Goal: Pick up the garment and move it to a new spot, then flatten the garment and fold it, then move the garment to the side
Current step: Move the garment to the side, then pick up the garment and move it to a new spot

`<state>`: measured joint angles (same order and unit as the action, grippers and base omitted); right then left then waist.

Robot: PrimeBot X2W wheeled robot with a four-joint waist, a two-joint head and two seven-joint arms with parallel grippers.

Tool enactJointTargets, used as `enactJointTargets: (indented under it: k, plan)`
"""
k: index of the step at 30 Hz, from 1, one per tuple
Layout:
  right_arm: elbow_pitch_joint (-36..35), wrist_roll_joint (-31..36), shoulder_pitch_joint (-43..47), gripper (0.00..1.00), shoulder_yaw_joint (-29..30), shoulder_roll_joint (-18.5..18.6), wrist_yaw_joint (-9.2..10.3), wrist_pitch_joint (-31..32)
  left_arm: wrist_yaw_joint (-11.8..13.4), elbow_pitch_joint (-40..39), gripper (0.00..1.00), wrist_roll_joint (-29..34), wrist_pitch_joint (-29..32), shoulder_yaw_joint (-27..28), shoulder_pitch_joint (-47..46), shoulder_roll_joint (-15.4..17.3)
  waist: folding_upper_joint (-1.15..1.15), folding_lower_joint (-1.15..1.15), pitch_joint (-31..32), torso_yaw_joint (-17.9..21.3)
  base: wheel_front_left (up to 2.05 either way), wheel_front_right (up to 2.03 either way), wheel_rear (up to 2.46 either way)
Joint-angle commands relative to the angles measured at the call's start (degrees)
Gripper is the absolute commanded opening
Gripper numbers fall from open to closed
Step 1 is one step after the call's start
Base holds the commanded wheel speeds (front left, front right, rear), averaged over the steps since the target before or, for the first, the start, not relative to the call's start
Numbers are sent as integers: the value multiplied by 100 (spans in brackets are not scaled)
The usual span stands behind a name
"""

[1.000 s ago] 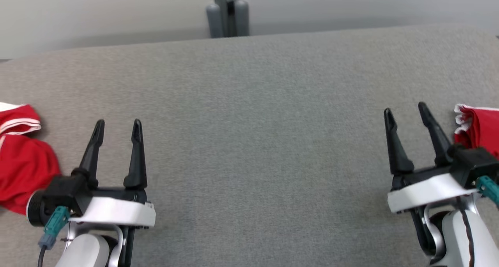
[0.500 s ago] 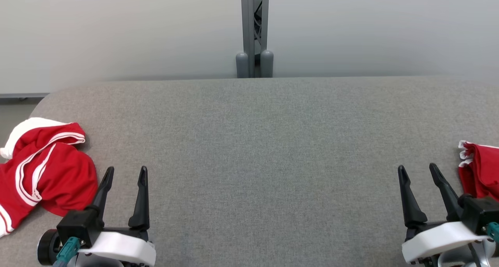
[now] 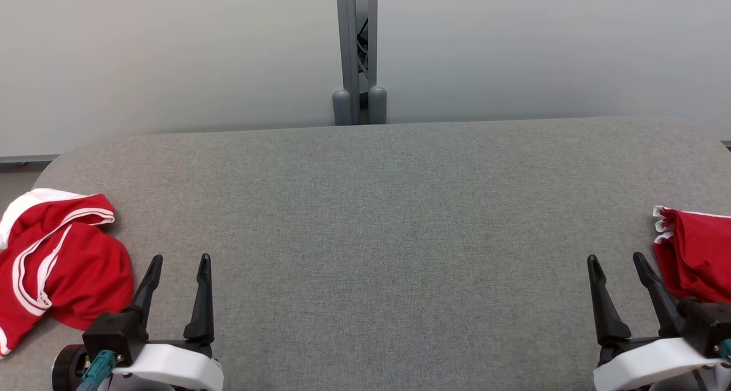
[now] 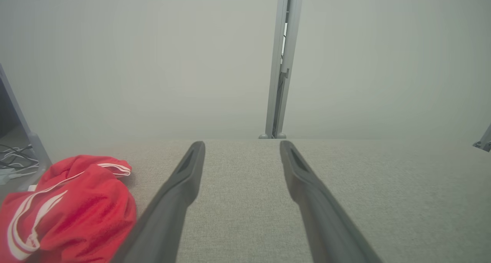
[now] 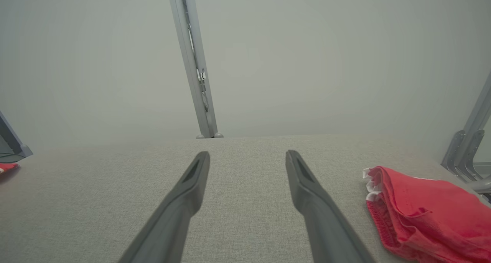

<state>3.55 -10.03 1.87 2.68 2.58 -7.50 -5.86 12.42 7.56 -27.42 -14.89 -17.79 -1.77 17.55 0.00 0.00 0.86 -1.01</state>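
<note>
In the head view, the left gripper (image 3: 180,258) sits at the lower left and the right gripper (image 3: 615,257) at the lower right. Both are well above the grey table (image 3: 377,220), their dark fingers pointing away from the robot, and both have their fingers spread apart with nothing between them. The garment (image 3: 57,265), a crumpled red jersey with white stripes, lies at the table's left end, just beside the left gripper's outer finger. A smaller red bundle (image 3: 694,254) with a wavy white edge lies at the right end, close to the right gripper's outer finger. A grey post (image 3: 355,48) rises behind the table's far edge against a pale wall. In the left wrist view, the left gripper (image 4: 242,144) reaches level over bare table, its fingers wide apart, with the garment (image 4: 76,205) heaped off to its left and some cables (image 4: 11,155) beyond the table's end. In the right wrist view, the right gripper (image 5: 248,153) is likewise spread over bare cloth surface, with the red bundle (image 5: 429,209) resting to its right.
</note>
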Motion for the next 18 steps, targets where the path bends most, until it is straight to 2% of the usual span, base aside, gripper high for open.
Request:
enactJointTargets:
  k: [1,11,18]
  plan:
    - [-37,-23,60,100,7,31,2,12,-3,37,100,-11,-19,38,-102,24,0,0,-2,1,0,0,0]
    - [-26,-18,98,100,36,32,2,12,-37,108,100,-77,-26,106,-261,-63,0,0,-18,-78,0,0,0]
    - [-101,102,120,100,64,29,2,97,-128,219,100,-88,-25,215,-422,-206,0,0,-30,-459,0,0,0]
